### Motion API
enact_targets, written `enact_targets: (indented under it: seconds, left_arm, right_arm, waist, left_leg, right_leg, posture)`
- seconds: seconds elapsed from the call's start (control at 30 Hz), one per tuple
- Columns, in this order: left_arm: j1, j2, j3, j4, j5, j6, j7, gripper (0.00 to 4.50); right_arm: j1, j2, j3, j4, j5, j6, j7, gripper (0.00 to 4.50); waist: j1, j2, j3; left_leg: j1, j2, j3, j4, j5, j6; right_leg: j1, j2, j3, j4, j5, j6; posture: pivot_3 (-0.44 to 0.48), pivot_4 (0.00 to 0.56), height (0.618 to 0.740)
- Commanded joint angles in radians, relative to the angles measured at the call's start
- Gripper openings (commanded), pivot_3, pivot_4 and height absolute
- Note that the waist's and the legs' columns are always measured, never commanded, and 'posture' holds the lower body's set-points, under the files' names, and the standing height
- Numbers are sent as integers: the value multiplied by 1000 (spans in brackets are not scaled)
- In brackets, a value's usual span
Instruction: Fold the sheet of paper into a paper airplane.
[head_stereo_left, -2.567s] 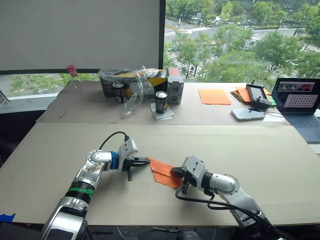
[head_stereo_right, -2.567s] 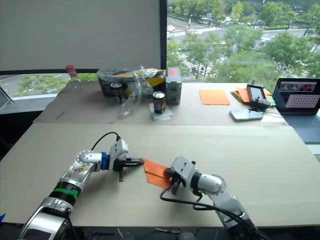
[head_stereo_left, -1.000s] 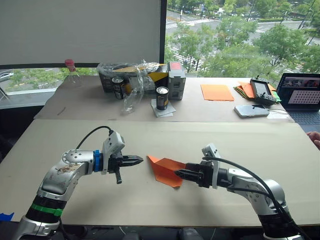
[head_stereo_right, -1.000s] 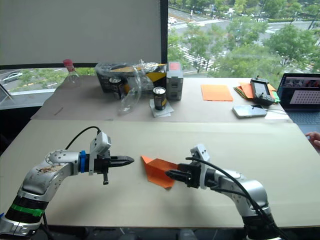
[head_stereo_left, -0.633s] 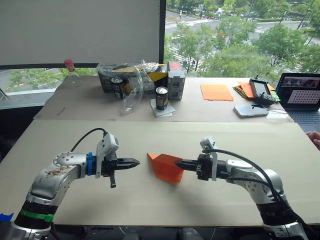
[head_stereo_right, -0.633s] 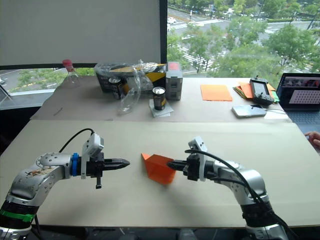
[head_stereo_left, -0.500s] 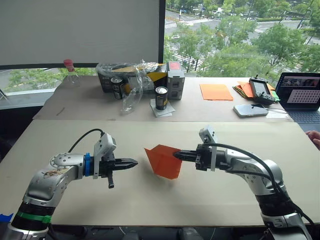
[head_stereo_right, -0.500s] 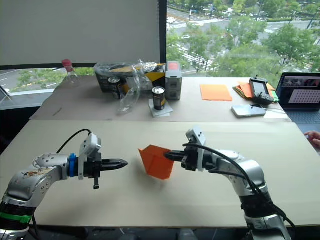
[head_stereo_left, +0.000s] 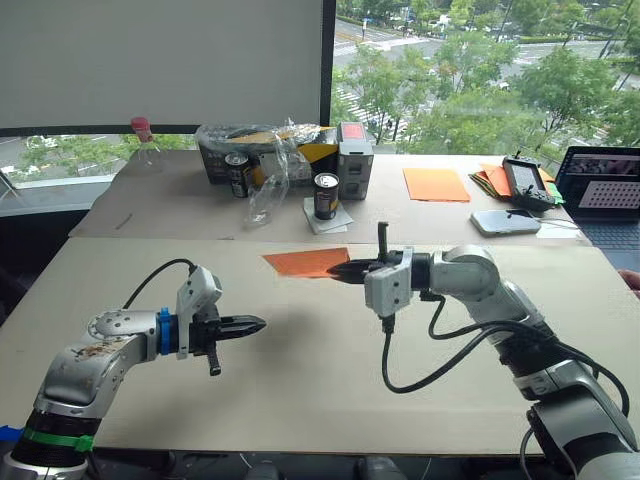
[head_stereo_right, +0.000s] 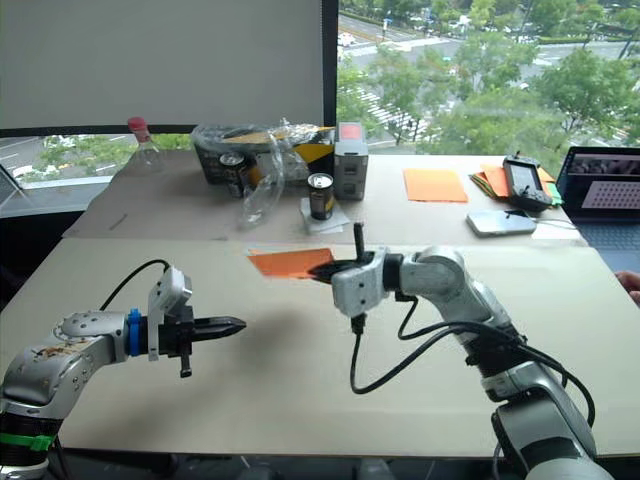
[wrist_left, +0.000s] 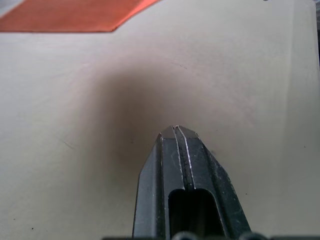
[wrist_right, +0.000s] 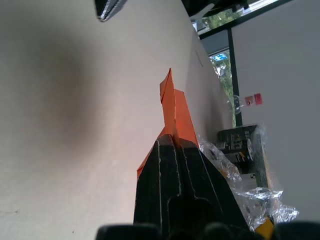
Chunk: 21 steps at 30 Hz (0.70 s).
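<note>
The sheet of paper (head_stereo_left: 305, 262) is folded into a flat bright orange wedge, the paper airplane, and hangs level above the table's middle. My right gripper (head_stereo_left: 338, 271) is shut on its right end; in the right wrist view the paper airplane (wrist_right: 175, 112) sticks out past the shut fingertips (wrist_right: 170, 142). My left gripper (head_stereo_left: 258, 323) is shut with nothing in it, low over the table to the left and nearer me than the paper. The left wrist view has its closed fingertips (wrist_left: 175, 131) over bare table, with the orange paper (wrist_left: 70, 15) beyond them.
The far table holds a bottle (head_stereo_left: 142, 135), two cans (head_stereo_left: 325, 195), a box (head_stereo_left: 352, 160) and a crumpled plastic bag (head_stereo_left: 265, 190). To the right lie a paler orange sheet (head_stereo_left: 435, 185), coloured papers (head_stereo_left: 485, 183), a phone (head_stereo_left: 502, 222), a controller (head_stereo_left: 527, 185) and a laptop (head_stereo_left: 605, 190).
My right gripper has lifted the folded paper off the table, carried it farther away and turned it level. My left gripper has drawn back to the left, still shut.
</note>
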<state>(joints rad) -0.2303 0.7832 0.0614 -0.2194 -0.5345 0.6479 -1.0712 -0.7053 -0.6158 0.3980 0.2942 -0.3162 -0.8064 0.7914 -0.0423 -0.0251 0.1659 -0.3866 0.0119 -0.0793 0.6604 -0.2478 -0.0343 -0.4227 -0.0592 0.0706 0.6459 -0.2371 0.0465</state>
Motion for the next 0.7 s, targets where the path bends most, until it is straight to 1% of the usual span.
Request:
enact_targets:
  seconds: [0.03, 0.13, 0.17, 0.3, 0.33, 0.43, 0.5, 0.6, 0.7]
  left_arm:
    - [-9, 10, 9, -7, 3, -28, -6, 0]
    - [-18, 9, 5, -3, 4, -29, -9, 0]
    - [-21, 7, 3, -2, 3, -29, -8, 0]
    - [-27, 0, -12, -1, 0, -31, -12, 0]
    - [-30, -2, -14, 0, -1, -30, -12, 0]
    - [-39, -7, -19, 5, -5, -30, -12, 0]
    - [-55, -24, -35, 6, -10, -28, -12, 0]
    - [-80, -70, -64, 0, -18, -22, 0, 0]
    - [-100, -124, -99, 1, -9, -18, 25, 0]
  right_arm:
    - [16, -2, 23, 96, -122, -205, -119, 25]
    - [6, 0, 36, 171, -211, -267, -202, 25]
    - [5, 2, 42, 201, -206, -280, -209, 25]
    - [-4, -15, 61, 258, -162, -301, -186, 1259]
    - [-4, -23, 57, 245, -142, -298, -177, 1550]
    - [4, -56, 54, 203, -101, -288, -143, 2660]
    - [33, -115, 44, 140, -44, -252, -92, 3311]
    - [91, -205, 25, 17, 100, -129, 8, 3311]
    - [131, -255, -23, -87, 193, 10, 54, 3311]
  waist:
    - [-2, 0, 0]
    - [-9, 0, 0]
    - [-12, 0, 0]
    - [-17, 0, 0]
    - [-19, 0, 0]
    - [-19, 0, 0]
    - [-15, 0, 1]
    - [-3, 0, 1]
    - [-1, 0, 1]
  left_leg:
    - [0, 0, 0, 0, 0, 0]
    - [1, 0, 1, 0, 1, -1]
    - [2, 1, 1, 0, 1, -1]
    - [3, 1, 0, 0, 1, -1]
    - [2, 1, 0, 0, 1, -1]
    - [2, 1, 0, 0, 1, -1]
    - [2, 0, 0, 0, 1, -1]
    - [2, 0, 0, 0, 0, -1]
    - [2, 0, 1, 0, 0, -1]
  right_leg:
    - [0, 0, 0, 0, 0, -1]
    - [0, 0, 1, 1, 1, -2]
    - [0, 1, 1, 1, 1, -2]
    - [1, 1, 1, 2, 1, -2]
    - [1, 1, 1, 2, 1, -2]
    - [1, 1, 1, 2, 1, -2]
    - [1, 1, 1, 2, 1, -2]
    - [2, 0, 1, 1, 1, -2]
    - [2, 0, 2, 1, 1, -2]
  posture:
    - [0, 150, 732]
    - [0, 150, 732]
    - [0, 150, 732]
    - [0, 150, 732]
    - [0, 150, 732]
    - [0, 150, 732]
    - [0, 150, 732]
    - [0, 150, 732]
    - [0, 150, 732]
